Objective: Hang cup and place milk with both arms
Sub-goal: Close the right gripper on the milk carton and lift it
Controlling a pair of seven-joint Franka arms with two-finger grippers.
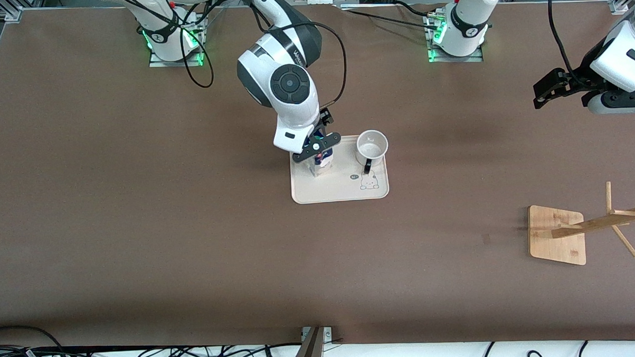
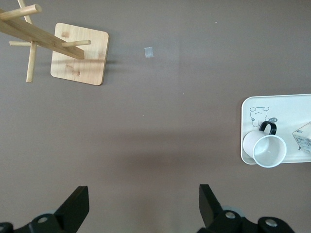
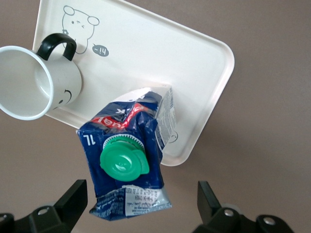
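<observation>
Fingers spread wide, my right end effector [image 1: 317, 147] hangs over the milk [image 1: 322, 162] with nothing grasped; in the front view my arm covers most of the carton. It stands upright on the cream tray [image 1: 339, 191], long axis vertical, green cap [image 3: 123, 160] facing up at my wrist camera. The cup [image 1: 371, 147] stands beside it on the same tray, toward the left arm's end, mouth up, black handle toward the front camera. My left end effector [image 1: 549, 88] waits released over bare table [image 1: 192, 230], its arm partly cut off. The wooden rack [image 1: 578, 233] stands well apart, its pegs partly out of view.
</observation>
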